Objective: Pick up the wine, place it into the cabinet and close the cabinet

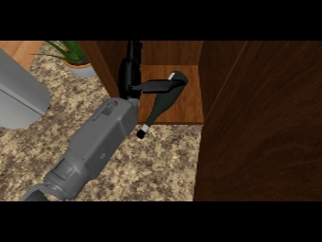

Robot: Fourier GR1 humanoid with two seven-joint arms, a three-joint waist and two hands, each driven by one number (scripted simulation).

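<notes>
The wine bottle (162, 105) is dark and lies tilted on the cabinet's wooden shelf (188, 101). Its neck pokes out past the shelf's front edge, over the speckled counter (156, 165). My left hand (130, 78) is at the shelf's left side, by the cabinet wall. Its fingers point straight up into the cabinet, and its thumb (156, 86) stretches rightward across the bottle's upper body. The hand is open, not curled round the bottle. The grey forearm comes in from the lower left. My right hand does not show.
The open cabinet door (268, 127), a tall dark wood panel, fills the right side. A potted plant (76, 56) stands at the back left. A large grey rounded body (10, 90) covers the upper left corner.
</notes>
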